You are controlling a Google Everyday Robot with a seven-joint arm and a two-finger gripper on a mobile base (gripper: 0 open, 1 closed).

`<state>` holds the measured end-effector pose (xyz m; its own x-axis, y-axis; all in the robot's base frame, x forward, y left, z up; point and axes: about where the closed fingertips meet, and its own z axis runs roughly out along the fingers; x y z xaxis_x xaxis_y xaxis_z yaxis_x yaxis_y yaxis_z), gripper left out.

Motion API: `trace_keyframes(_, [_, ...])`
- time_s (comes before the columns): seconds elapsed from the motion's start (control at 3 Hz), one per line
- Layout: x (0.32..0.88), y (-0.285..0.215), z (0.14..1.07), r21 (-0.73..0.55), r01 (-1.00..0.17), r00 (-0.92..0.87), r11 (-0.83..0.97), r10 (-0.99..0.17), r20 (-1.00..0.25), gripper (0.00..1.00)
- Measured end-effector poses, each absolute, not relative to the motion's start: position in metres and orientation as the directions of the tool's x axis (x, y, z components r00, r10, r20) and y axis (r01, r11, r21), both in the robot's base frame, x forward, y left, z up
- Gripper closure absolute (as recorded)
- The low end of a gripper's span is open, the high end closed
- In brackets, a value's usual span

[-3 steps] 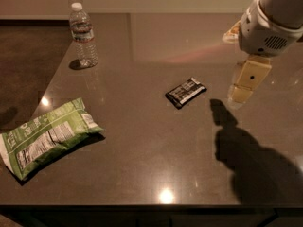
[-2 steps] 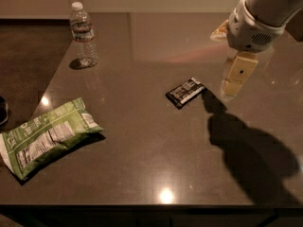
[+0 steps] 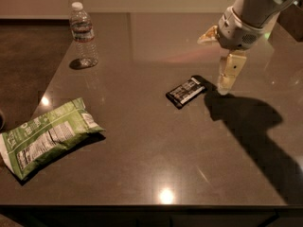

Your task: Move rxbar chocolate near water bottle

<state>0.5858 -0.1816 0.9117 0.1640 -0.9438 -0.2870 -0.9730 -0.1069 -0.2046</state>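
Observation 1, change: my gripper [image 3: 229, 74] has shifted leftward across the desk [image 3: 142, 164] since the earlier frames and is now hanging just beside the right end of the rxbar chocolate [image 3: 186, 91]. Its shadow [image 3: 255, 122] has travelled with it and is now reaching the bar's right end. The bar, the water bottle [image 3: 83, 37] and the green chip bag [image 3: 47, 138] are all lying where they were.

Observation 2, position: the rxbar chocolate is lying flat near the middle of the desk, angled with its right end pointing up and away. My gripper is pointing downward to the right of that end, close but not over the bar. The gripper is set wide, and I am not seeing it hold anything. The water bottle is standing upright at the far left corner, well apart from both the bar and the gripper.

Observation 3, surfaces: the desk is showing a dark, smooth, glossy top that is reflecting spots of light. The bar is a small flat rectangle in a black wrapper with pale lettering. The bottle is clear, ribbed plastic with a white cap. The chip bag is a crinkled, puffed pouch lying near the left edge.
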Motion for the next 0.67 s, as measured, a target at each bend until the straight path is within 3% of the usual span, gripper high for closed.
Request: trace_keyframes(0.67, [0.592, -0.202, 0.880, -0.146, -0.957, 0.286, -0.251, -0.906, -0.313, 0.00])
